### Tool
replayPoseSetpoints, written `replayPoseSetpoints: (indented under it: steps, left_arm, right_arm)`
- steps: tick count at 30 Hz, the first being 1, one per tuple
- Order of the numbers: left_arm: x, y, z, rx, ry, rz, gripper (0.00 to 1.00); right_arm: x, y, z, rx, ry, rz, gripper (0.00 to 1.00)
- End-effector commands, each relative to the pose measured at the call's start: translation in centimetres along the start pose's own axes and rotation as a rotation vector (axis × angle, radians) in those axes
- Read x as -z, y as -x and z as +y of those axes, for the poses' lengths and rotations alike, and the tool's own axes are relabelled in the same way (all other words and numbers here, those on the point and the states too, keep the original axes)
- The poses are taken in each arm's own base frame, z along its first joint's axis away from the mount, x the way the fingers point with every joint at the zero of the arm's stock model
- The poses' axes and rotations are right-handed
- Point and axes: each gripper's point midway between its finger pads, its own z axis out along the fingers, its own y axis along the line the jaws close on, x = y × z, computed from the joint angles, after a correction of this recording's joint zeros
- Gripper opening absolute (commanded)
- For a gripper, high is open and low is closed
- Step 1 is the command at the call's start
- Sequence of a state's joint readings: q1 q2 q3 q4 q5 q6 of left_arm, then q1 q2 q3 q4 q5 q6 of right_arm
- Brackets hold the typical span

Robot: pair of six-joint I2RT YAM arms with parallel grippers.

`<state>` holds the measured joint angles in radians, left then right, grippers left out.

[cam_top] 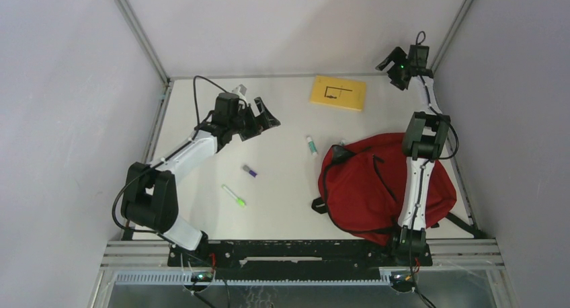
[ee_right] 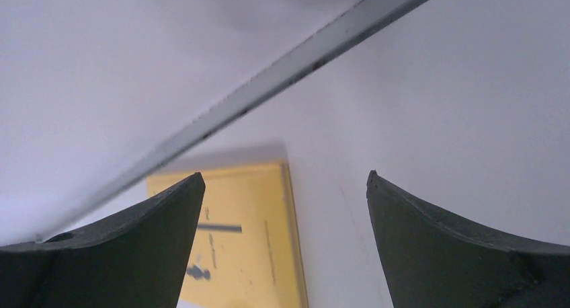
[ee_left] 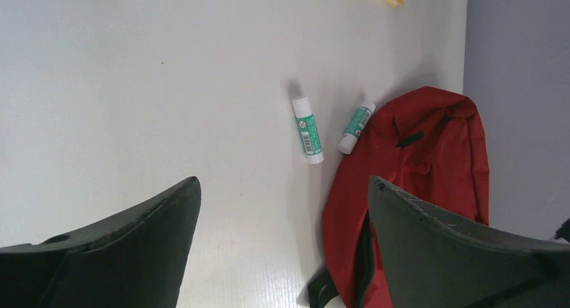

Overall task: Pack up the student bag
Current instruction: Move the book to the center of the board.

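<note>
Gathering step judged in hand: bag [cam_top: 363,187] lies near right, under the right arm. Left gripper [ee_left: 283,183] and right gripper [ee_right: 282,177] both gape, empty. Next move: left reaches right, closes on glue stick [ee_left: 307,130].

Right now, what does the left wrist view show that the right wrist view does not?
Only left wrist: the soft red fabric backpack and two green-and-white glue sticks, one lying apart, one by the backpack's edge. Only right wrist: a grey metal frame bar. Both: the flat yellow book, of which the left view shows only a corner, the white table, and an open claw, the left claw or the right claw.
</note>
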<state>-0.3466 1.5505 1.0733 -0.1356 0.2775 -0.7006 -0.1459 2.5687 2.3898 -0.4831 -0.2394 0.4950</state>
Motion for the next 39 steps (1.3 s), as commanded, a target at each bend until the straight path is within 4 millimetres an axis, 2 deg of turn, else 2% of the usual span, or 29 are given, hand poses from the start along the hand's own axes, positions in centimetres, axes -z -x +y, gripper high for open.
replayPoseSetpoints:
  steps: [1,6,10,15,21,25,28,30,34,39]
  left_arm:
    - [0.9,1.8,-2.3,-0.015,-0.066,-0.047,0.98]
    - [1.5,1.1,-2.3,-0.017,-0.066,-0.016,0.97]
    - [2.2,0.8,-2.2,-0.02,-0.062,-0.021,0.97]
    - [2.6,0.8,-1.9,-0.04,-0.045,-0.021,0.97]
    - [2.7,0.8,-1.6,-0.054,-0.027,-0.023,0.98]
    - [2.0,0.6,-0.8,-0.035,-0.009,0.002,0.98]
    - [1.2,-0.1,1.3,-0.035,0.086,0.059,0.98]
    - [0.7,-0.2,2.5,-0.026,0.136,0.077,0.98]
    - [0.6,1.8,4.8,0.031,0.213,0.005,1.0]
    - [0.1,4.3,8.7,0.144,0.278,-0.035,1.0]
  right_arm:
    - [-2.3,0.1,2.8,-0.217,0.065,-0.038,0.99]
    - [-4.2,1.0,4.3,-0.242,0.089,-0.121,1.0]
    - [-5.6,0.2,5.4,-0.328,0.16,-0.115,1.0]
    - [-6.6,-2.7,7.6,-0.328,0.2,-0.054,1.0]
    - [-6.6,-6.9,10.0,-0.247,0.288,0.077,1.0]
    - [-5.9,-12.1,13.5,-0.139,0.363,0.21,1.0]
    - [-5.0,-16.3,15.7,-0.056,0.399,0.309,1.0]
    - [-4.2,-18.4,16.8,-0.029,0.427,0.362,1.0]
    - [-2.3,-22.9,18.7,0.009,0.487,0.475,1.0]
    - [-0.4,-27.1,20.9,0.11,0.504,0.547,1.0]
